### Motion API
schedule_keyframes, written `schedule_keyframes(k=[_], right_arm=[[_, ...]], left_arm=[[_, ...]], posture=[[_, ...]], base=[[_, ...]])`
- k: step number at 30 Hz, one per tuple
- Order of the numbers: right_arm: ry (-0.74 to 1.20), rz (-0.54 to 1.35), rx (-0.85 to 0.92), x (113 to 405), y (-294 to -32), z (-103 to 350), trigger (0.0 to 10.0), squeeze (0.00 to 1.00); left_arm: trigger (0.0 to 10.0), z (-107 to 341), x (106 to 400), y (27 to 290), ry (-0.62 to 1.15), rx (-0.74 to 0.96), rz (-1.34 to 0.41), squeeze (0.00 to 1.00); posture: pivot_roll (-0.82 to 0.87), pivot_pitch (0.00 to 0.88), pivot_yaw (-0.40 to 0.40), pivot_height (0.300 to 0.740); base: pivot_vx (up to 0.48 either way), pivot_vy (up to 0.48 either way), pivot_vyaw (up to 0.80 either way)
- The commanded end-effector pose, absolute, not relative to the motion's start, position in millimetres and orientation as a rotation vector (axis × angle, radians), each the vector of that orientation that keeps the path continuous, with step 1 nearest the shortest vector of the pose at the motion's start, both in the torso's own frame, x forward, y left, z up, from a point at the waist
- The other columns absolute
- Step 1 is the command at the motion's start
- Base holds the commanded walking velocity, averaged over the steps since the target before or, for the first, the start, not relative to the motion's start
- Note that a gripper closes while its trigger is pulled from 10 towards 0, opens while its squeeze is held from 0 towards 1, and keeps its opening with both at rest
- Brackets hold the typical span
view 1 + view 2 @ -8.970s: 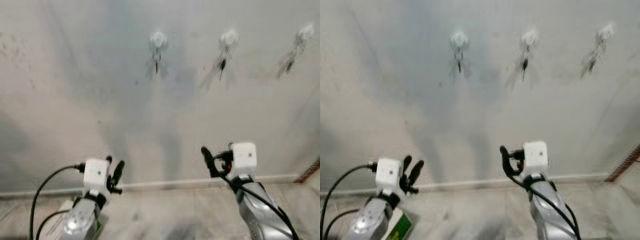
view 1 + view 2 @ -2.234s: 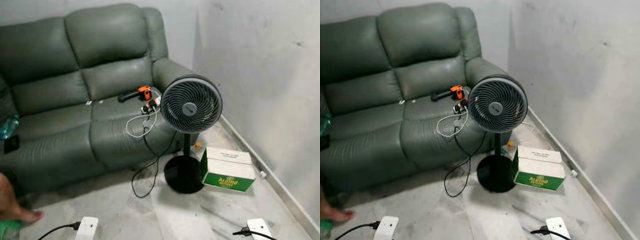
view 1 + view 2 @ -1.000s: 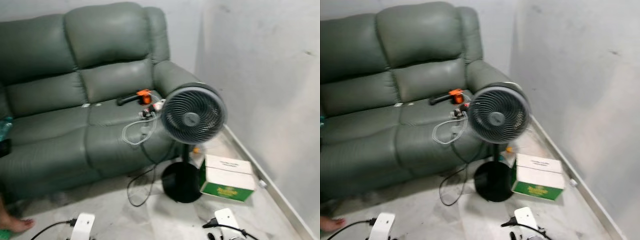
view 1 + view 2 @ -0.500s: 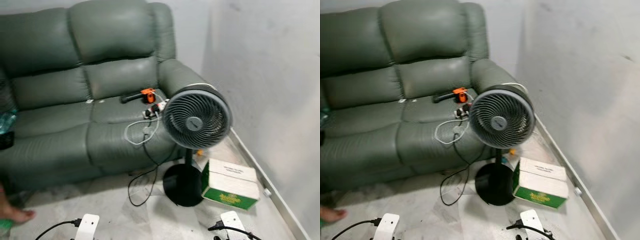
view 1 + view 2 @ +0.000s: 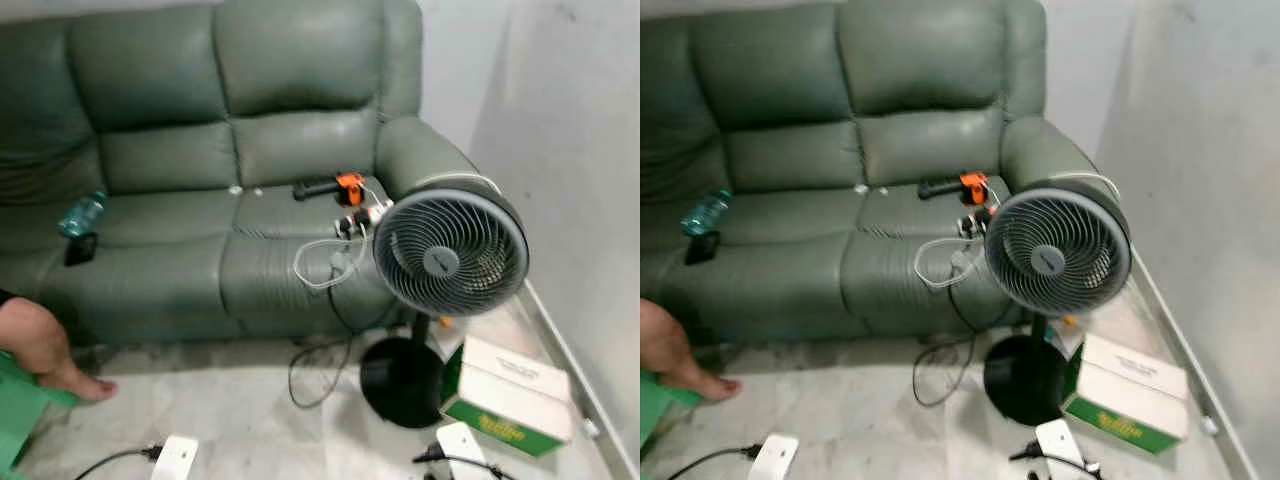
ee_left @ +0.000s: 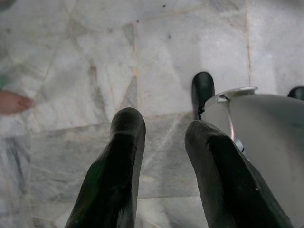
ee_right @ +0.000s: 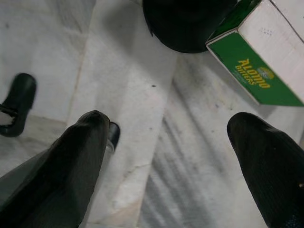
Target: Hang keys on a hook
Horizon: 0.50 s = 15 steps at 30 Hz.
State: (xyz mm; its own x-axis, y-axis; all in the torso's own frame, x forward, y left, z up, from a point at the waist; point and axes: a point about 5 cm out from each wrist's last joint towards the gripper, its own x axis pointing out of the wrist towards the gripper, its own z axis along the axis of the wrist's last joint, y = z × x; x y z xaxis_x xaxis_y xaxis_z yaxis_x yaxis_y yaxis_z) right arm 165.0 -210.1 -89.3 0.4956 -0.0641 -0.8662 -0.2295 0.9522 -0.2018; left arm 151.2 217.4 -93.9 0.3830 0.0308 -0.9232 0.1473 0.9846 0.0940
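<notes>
Person's foot (image 5: 78, 385), leg cut off.

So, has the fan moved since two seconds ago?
No. The fan still stands beside the box, in front of the sofa; the whole picture shifted because the camera turned.

There is one green sofa (image 5: 200, 200), one standing fan (image 5: 450, 255) and one green and white box (image 5: 510, 395) on the floor. On the sofa lie one water bottle (image 5: 80, 213), one dark phone (image 5: 78, 248), one orange and black tool (image 5: 335, 187) and one white cable (image 5: 320, 265). One bare foot (image 5: 60, 370) of a person shows at the edge.
</notes>
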Motion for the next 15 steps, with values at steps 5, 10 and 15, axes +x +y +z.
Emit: schedule_keyframes(k=[5, 10, 15], right_arm=[[1.042, 0.133, -0.308, 168.0, -202.3, -89.2, 10.0, 0.00], [1.045, 0.131, -0.305, 167.4, -202.4, -89.5, 10.0, 0.00], [1.047, 0.114, -0.287, 167.8, -202.2, -89.5, 10.0, 0.00]], left_arm=[[10.0, -94.1, 146.7, 224.4, 1.191, 0.183, -0.069, 0.00], [10.0, -94.1, 146.8, 224.6, 1.192, 0.184, -0.067, 0.00], [10.0, -93.6, 147.9, 225.0, 1.191, 0.189, -0.070, 0.00]], posture=[[-0.05, 0.000, 0.047, 0.740], [-0.05, 0.000, 0.047, 0.740], [-0.05, 0.000, 0.055, 0.740]], base=[[0.000, 0.000, 0.00], [0.000, 0.000, 0.00], [0.000, 0.000, 0.00]])
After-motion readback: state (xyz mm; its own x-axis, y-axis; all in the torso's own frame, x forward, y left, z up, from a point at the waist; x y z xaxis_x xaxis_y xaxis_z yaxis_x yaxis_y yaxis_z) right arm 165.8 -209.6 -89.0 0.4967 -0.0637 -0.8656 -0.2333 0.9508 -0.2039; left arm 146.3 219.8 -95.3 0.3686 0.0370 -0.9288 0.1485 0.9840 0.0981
